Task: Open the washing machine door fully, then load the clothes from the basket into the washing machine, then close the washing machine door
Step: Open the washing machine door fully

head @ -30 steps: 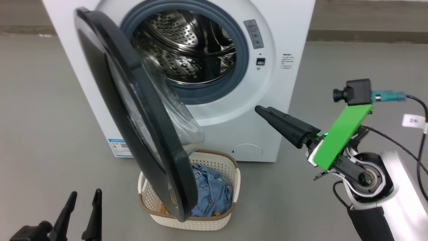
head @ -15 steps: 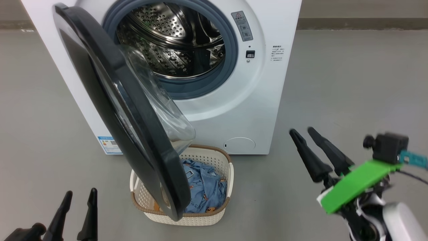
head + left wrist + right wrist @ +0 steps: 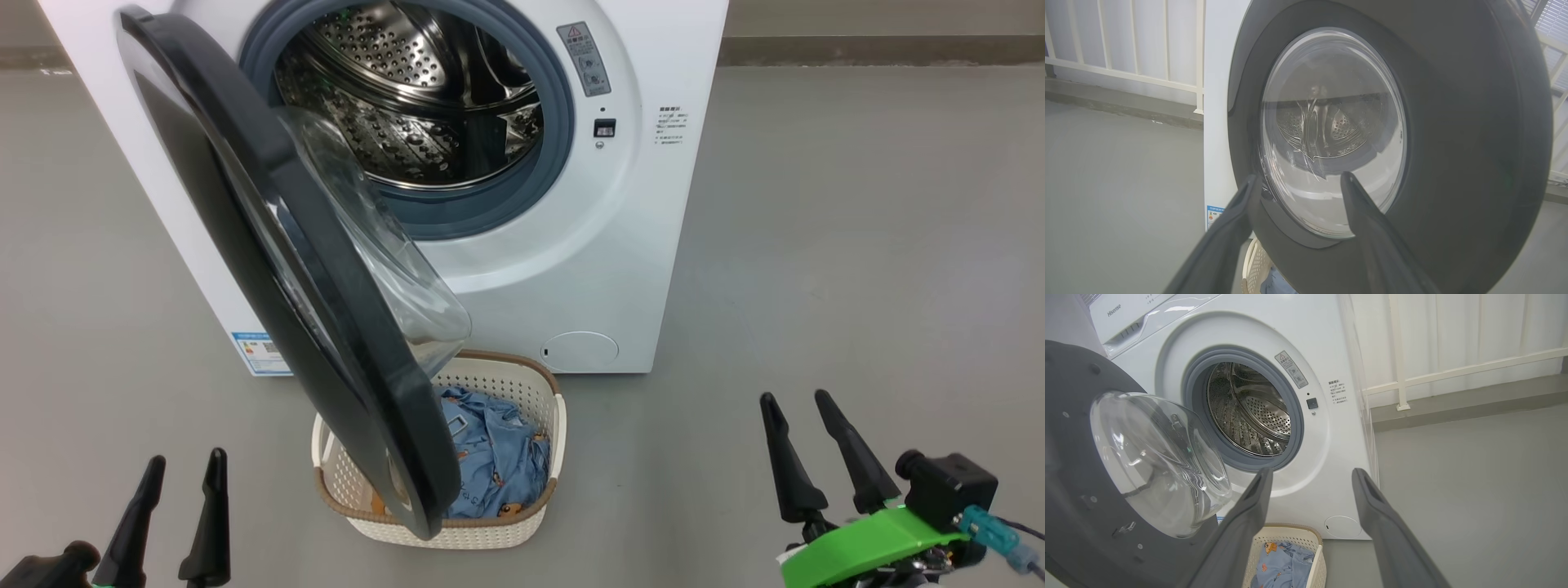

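Left gripper [image 3: 186, 457], lower left: fingers spread wide, holding nothing, above the floor [image 3: 857, 245]. Door [image 3: 237, 163]: swung partway out on its left-hand hinge, glass bowl facing the drum [image 3: 408, 98], lower edge overhanging the basket [image 3: 457, 535]. Clothes [image 3: 498, 457]: bundled in the basket, which stands just before the washer [image 3: 637, 245]. Right gripper [image 3: 793, 398], lower right: fingers spread wide, holding nothing, well apart from the basket.
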